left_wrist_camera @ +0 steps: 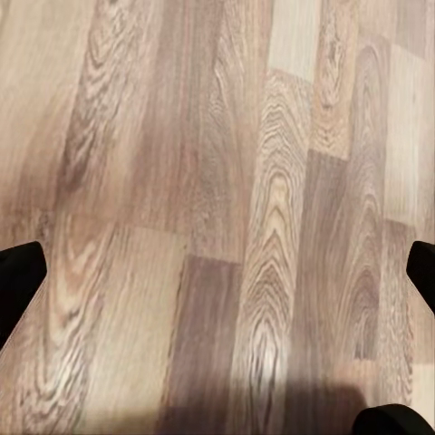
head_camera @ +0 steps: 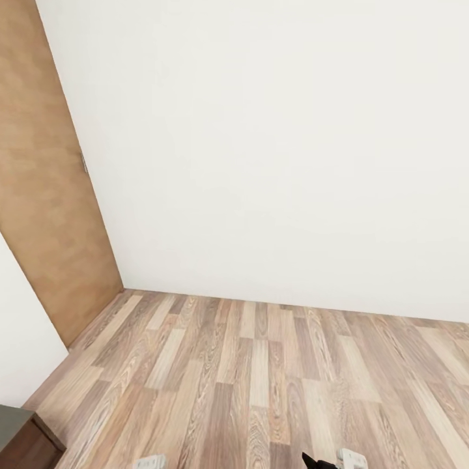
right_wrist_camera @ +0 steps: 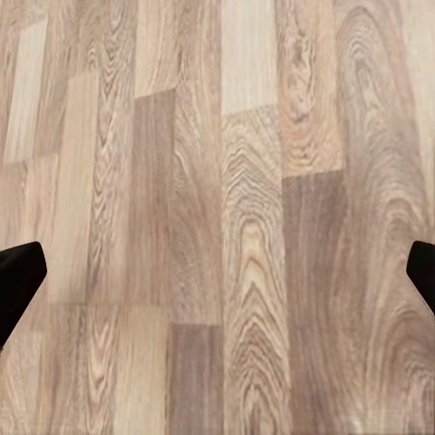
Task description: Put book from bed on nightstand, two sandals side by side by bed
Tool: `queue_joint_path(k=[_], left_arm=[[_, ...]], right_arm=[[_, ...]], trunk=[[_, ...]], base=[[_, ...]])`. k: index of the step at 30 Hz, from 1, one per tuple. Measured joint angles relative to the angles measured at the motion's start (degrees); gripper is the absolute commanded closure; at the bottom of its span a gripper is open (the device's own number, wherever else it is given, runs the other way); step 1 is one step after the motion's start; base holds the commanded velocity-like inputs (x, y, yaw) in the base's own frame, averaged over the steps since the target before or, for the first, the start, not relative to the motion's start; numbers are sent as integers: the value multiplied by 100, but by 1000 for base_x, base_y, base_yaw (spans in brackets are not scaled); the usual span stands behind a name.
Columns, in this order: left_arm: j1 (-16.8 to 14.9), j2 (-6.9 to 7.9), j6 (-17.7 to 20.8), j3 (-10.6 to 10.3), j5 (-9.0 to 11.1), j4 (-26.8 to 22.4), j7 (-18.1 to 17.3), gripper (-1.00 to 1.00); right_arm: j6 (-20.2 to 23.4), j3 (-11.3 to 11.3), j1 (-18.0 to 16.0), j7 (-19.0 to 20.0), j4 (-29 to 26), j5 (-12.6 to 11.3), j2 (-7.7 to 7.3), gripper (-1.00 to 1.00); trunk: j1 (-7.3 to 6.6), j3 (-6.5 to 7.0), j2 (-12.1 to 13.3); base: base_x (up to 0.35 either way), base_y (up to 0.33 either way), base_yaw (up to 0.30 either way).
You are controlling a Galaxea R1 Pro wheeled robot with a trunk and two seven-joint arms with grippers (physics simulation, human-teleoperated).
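Facing a bare corner of the bedroom (head_camera: 273, 130) – white wall, wood-plank floor (head_camera: 260, 378).
Left pincer (left_wrist_camera: 217, 272) and right pincer (right_wrist_camera: 217, 272) both spread wide over planks – brown door (head_camera: 45, 195) at upper left of frame.

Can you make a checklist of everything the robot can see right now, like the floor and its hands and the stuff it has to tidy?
Surface: brown wood-plank floor, bare where it shows.
Job's things: nothing seen.
Clutter: nothing seen.
Grippers: left gripper open, fingertips wide apart above the planks; right gripper open too, holding nothing.
Cables: nothing seen.
Surroundings: plain white wall ahead, tan wooden door at the left, corner of a dark brown cabinet at the lower left of the head view.
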Motion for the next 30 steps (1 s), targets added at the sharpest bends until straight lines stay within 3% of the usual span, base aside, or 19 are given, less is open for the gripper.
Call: queue_joint_path(k=[14,22,30], left_arm=[[-1,0,0,0,0,1,1,-100],[0,0,0,0,0,0,0,-100],[0,8,0,15,0,0,0,-100]], right_arm=[[0,2,1,2,-1,1,-1,-100],[0,2,4,1,0,2,1,-100],[0,0,0,-1,0,2,7,-100]], trunk=[[0,0,0],[0,0,0],[3,0,0]], base=[[331,0,-245],[314,0,-29],[44,0,-1]])
